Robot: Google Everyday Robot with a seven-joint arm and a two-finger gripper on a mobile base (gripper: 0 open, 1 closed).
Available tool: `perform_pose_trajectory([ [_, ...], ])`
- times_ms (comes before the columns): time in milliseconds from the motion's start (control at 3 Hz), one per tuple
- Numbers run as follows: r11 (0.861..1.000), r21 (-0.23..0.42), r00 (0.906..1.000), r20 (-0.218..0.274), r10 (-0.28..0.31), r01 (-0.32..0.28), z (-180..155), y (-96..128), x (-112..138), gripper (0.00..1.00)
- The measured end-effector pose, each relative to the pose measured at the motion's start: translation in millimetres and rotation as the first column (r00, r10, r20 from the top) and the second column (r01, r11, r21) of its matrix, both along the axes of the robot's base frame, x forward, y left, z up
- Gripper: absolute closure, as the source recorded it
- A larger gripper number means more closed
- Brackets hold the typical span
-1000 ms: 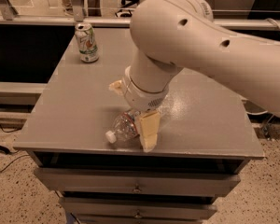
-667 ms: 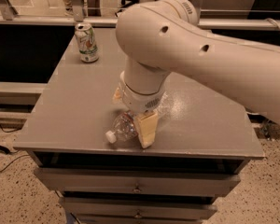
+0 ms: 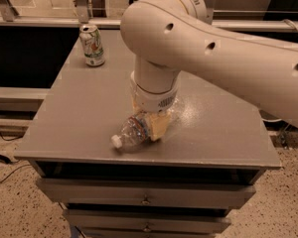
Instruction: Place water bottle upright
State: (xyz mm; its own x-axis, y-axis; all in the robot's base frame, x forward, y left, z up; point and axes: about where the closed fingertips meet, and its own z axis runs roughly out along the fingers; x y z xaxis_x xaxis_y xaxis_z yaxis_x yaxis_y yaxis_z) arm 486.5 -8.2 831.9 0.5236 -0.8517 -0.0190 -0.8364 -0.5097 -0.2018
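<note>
Water bottle (image 3: 130, 133) lies on its side right under the gripper (image 3: 150, 124), cap toward the table (image 3: 74, 118) front edge. Grip state: cannot tell, wrist hides it. Risk: crinkly plastic slips, bottle rolls off edge. Soda can (image 3: 92, 44) well beyond, not blocking.

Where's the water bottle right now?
The water bottle lies on its side near the front edge of the table, under the gripper, far from the can.
</note>
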Motion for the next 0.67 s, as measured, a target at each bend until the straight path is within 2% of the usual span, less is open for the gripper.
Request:
perform_pose_trajectory([
  [333,1.0,0.001,1.0,-0.002,-0.003,0.003,4.0,-0.6,1.6,0.99],
  [667,0.996,0.03,0.9957,-0.047,-0.08,0.081,45.7,-17.7,31.6,1.0],
])
